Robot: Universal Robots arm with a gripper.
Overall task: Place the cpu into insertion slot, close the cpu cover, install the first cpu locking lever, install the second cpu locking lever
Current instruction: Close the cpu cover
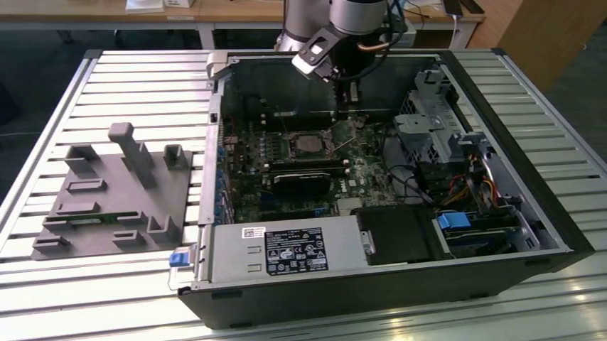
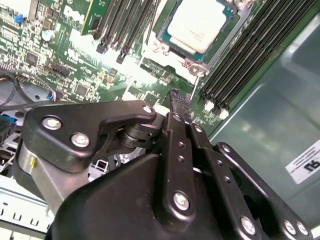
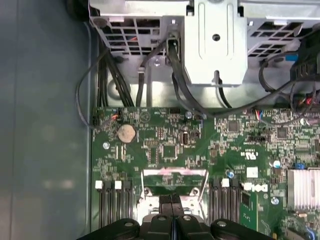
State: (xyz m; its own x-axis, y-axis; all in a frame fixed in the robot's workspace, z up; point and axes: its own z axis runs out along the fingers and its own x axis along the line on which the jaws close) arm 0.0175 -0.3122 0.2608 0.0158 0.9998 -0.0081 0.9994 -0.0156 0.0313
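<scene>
The cpu (image 2: 197, 22) lies in the insertion slot (image 1: 308, 144) on the green motherboard (image 3: 165, 145), silver top up. The silver frame of the cpu cover (image 2: 192, 62) borders it; I cannot tell whether it lies fully flat. A thin locking lever (image 2: 196, 82) sticks out beside the socket corner, and in the first wrist view thin rods (image 3: 204, 189) flank the socket. My gripper (image 1: 348, 114) hangs just above the board at the socket's edge, on the exterior view's right of it. The fingers are shut with nothing between them in both wrist views (image 2: 175, 95) (image 3: 172, 200).
The open computer case (image 1: 531, 234) walls in the board. A drive cage (image 3: 215, 45) with black cables stands beyond the socket, and black memory slots (image 2: 240, 60) run beside it. A power supply (image 1: 284, 249) sits at the front. A grey fixture plate (image 1: 114, 192) lies outside the case.
</scene>
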